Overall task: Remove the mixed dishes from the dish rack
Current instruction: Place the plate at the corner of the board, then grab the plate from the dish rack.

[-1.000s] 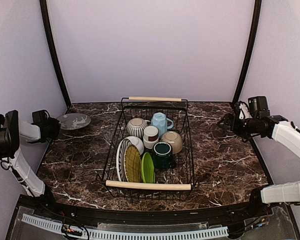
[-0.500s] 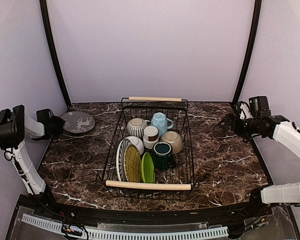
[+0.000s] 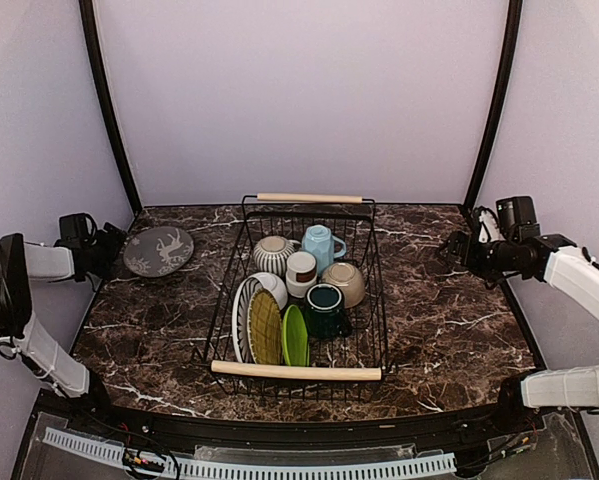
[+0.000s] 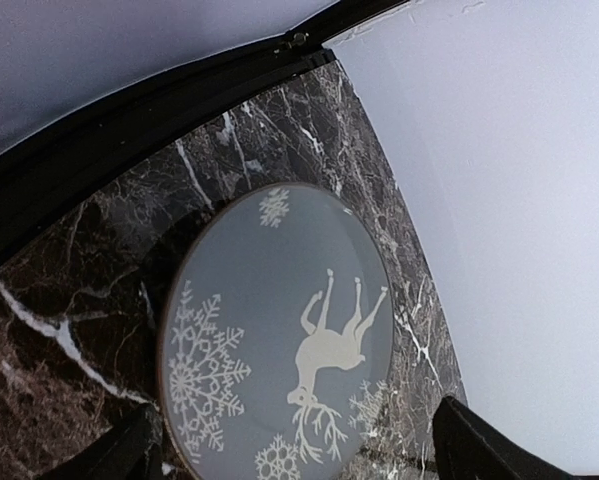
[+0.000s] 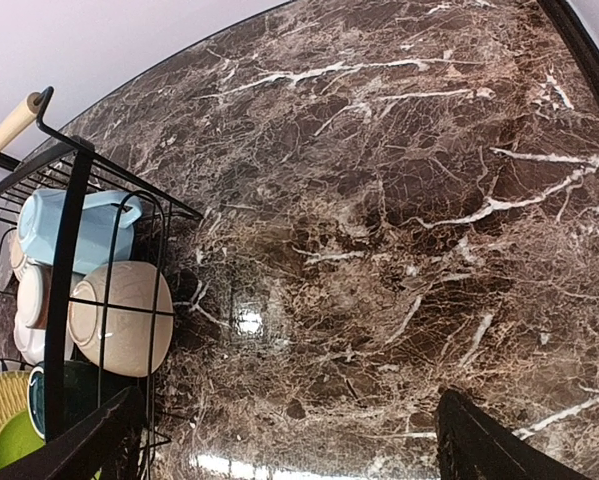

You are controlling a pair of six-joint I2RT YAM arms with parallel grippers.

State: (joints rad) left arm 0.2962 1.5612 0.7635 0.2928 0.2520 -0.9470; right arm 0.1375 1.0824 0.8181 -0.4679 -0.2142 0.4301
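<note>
Dark plate (image 3: 159,250) lay flat at the desk's (image 3: 449,330) far left, left tool (image 3: 114,252) released beside it. Right tool (image 3: 447,245) hung released.

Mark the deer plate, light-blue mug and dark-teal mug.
deer plate (image 4: 269,300), left wrist view, centre of face
light-blue mug (image 3: 317,242), top external view, body
dark-teal mug (image 3: 325,298), top external view, open mouth

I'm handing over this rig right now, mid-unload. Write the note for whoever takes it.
Hands: left hand open, empty, at the edge of the dark plate; right hand open, empty, over the table right of the dish rack.
Done: dark plate lies on the table, far left.
Left in the rack: striped mug, light-blue mug, dark-teal mug, white-brown cup, beige bowl, white bowl, green plate, olive plate, white-patterned plate.
</note>
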